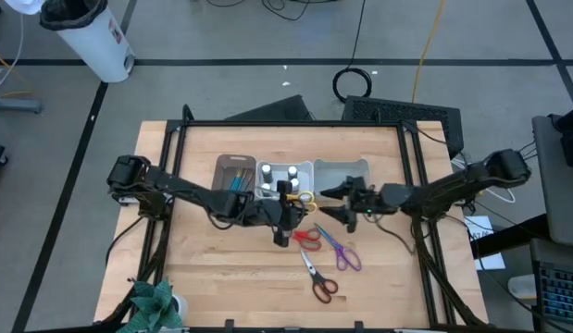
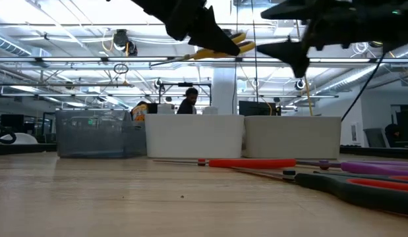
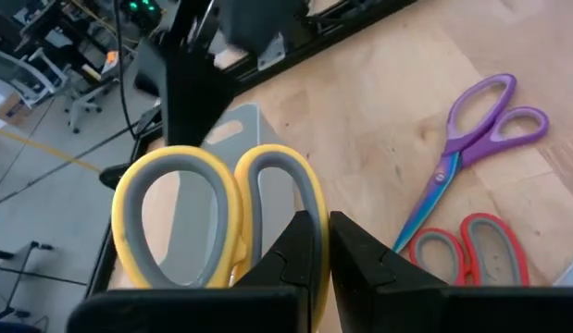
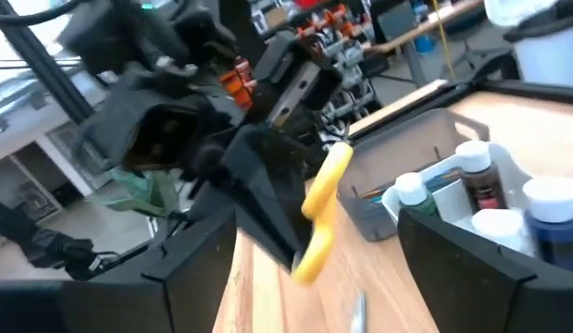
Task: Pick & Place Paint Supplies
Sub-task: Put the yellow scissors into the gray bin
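Observation:
My left gripper [image 1: 288, 199] hangs above the table's middle, just near of the bins, shut on yellow-handled scissors [image 1: 305, 196]. Their grey-lined loops [image 3: 212, 222] stick out past the fingers. My right gripper [image 1: 332, 203] is open and level, a little to the right of the yellow scissors [image 4: 321, 215], pointing at them and touching nothing. Red-handled scissors [image 1: 306, 238], purple-handled scissors [image 1: 343, 252] and black-and-red scissors [image 1: 319, 280] lie flat on the wood. White-capped bottles [image 1: 279, 175] stand in the white bin, and brushes [image 1: 236, 178] lie in the brown bin. My left gripper holds the yellow scissors just past the handle loops [image 3: 309, 217], pinched between its two fingers [image 3: 300, 254]. The blades stick out to the left past the fingers. The scissors are lifted well clear of the table, with the handles [image 2: 231, 43] pointing toward the table's right.
Three bins sit in a row at the table's far middle: brown [image 1: 221, 166], white [image 1: 308, 168] and grey [image 1: 343, 174]. A green potted plant stands at the near left corner. Bare wood lies left of the loose scissors. A person [image 2: 187, 100] shows far behind the table.

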`<state>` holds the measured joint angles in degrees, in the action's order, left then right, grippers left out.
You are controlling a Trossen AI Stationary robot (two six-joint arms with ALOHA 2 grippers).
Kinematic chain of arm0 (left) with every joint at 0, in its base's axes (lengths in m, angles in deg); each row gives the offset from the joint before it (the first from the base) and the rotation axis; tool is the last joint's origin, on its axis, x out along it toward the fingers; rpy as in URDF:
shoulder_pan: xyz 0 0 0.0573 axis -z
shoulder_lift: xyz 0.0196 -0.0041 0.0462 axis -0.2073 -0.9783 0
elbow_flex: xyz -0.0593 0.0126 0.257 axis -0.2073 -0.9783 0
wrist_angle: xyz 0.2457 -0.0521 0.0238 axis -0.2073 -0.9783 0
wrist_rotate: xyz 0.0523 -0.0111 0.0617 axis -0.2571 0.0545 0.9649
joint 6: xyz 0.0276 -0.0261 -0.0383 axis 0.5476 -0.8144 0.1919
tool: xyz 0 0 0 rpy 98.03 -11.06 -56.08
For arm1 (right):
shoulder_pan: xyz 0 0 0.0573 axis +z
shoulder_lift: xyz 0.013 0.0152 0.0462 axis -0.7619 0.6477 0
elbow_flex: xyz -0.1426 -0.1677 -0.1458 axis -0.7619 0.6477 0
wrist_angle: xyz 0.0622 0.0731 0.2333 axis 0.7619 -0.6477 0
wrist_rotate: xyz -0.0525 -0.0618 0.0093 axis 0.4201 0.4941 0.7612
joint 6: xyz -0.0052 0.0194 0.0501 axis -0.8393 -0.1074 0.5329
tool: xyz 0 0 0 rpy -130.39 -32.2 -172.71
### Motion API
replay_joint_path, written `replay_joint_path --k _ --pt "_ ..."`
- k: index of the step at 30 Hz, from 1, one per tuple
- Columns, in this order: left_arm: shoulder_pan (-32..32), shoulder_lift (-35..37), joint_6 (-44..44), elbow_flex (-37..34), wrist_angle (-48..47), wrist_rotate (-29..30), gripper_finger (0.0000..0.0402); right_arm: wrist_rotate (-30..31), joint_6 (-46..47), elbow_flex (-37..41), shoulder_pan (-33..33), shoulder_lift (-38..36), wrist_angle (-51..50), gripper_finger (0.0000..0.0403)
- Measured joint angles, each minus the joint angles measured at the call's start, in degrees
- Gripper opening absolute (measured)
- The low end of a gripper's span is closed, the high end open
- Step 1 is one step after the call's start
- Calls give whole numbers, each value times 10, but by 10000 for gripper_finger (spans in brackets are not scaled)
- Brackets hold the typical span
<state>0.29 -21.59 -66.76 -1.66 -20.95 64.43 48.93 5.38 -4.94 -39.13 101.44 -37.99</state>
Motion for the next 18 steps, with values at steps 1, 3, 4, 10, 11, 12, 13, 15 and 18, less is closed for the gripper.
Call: replay_joint_path --k 1,3,4,10,11,12,13,15,18 --pt "0 0 0 0 -1 4 16 -10 5 -13 -4 18 3 297" --pt "0 0 0 0 -7 17 16 -25 12 -37 -12 47 4 298" --pt "0 0 1 0 -10 25 15 -34 15 -47 -15 60 4 297" --pt "0 0 -1 0 -26 48 16 -39 26 -75 -27 122 2 286" --pt "0 0 -1 0 -26 48 16 -38 31 -76 -30 129 2 284" --pt "1 0 -2 0 -27 47 16 -38 37 -79 -33 136 7 283" --pt "2 0 -3 0 -27 47 16 -39 43 -79 -37 142 14 282" --pt "3 0 -3 0 -27 47 15 -38 54 -79 -43 152 27 281" --pt "4 0 -5 0 -30 46 15 -38 59 -79 -49 165 46 280"
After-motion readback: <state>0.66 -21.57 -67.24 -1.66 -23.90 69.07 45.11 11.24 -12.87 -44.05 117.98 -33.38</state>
